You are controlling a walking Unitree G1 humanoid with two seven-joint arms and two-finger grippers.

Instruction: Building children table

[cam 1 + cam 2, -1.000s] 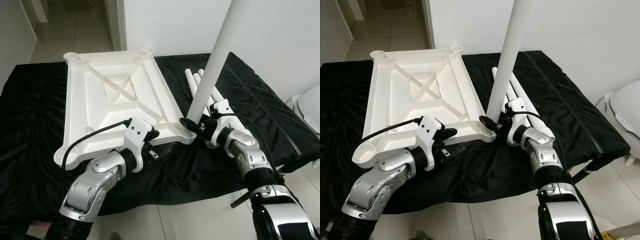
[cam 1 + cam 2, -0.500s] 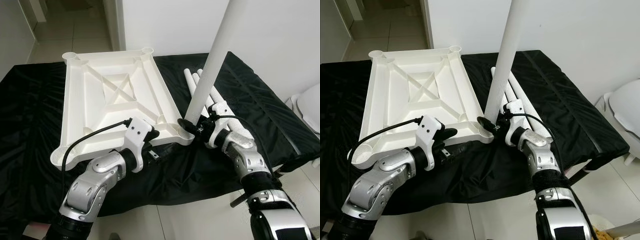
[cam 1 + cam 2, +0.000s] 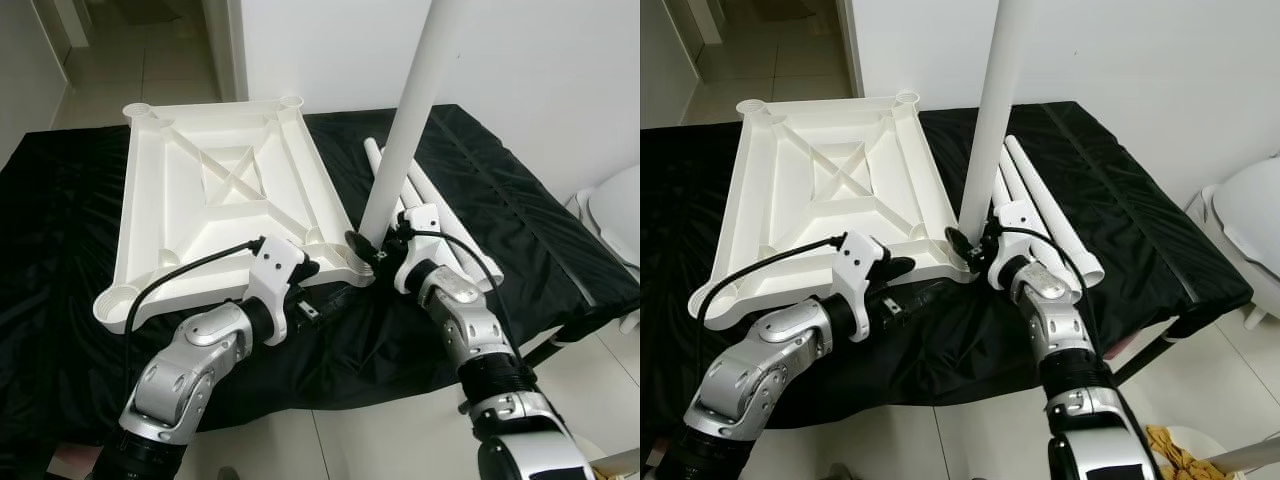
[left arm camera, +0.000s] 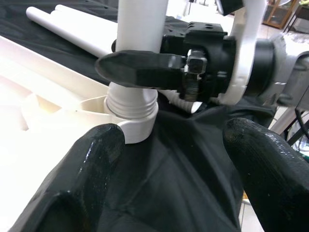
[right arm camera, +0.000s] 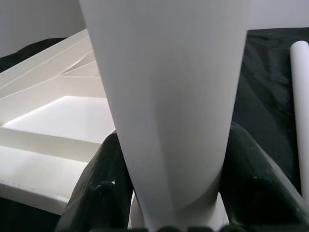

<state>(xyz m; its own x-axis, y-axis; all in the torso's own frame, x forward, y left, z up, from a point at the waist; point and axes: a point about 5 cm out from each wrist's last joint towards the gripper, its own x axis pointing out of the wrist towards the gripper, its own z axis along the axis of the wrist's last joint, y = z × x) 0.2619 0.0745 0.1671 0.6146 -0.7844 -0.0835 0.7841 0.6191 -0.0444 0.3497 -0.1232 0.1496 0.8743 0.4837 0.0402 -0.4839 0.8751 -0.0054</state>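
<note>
Where the head cameras look down, a white tabletop (image 3: 225,210) lies upside down on a black cloth (image 3: 520,220), ribbed underside up, with round sockets at its corners. At the near corner on the robot's right a long white leg (image 3: 400,140) stands almost upright, its lower end in the corner socket (image 3: 358,268). The right gripper (image 3: 368,247) pinches this leg just above the socket. Spare legs (image 3: 1045,215) lie on the cloth just beyond that arm. The left gripper (image 3: 320,300) sits low at the tabletop's near edge, beside the same corner. From the left wrist, its two black fingers (image 4: 79,181) are spread apart with only cloth between them; ahead, the leg's ribbed end (image 4: 131,104) sits in the socket, and one finger (image 4: 140,67) of the right gripper crosses the leg just above it. From the right wrist, the leg (image 5: 166,96) fills the gap between both fingers (image 5: 99,188), which press against its sides, the tabletop's ribs (image 5: 53,106) behind.
</note>
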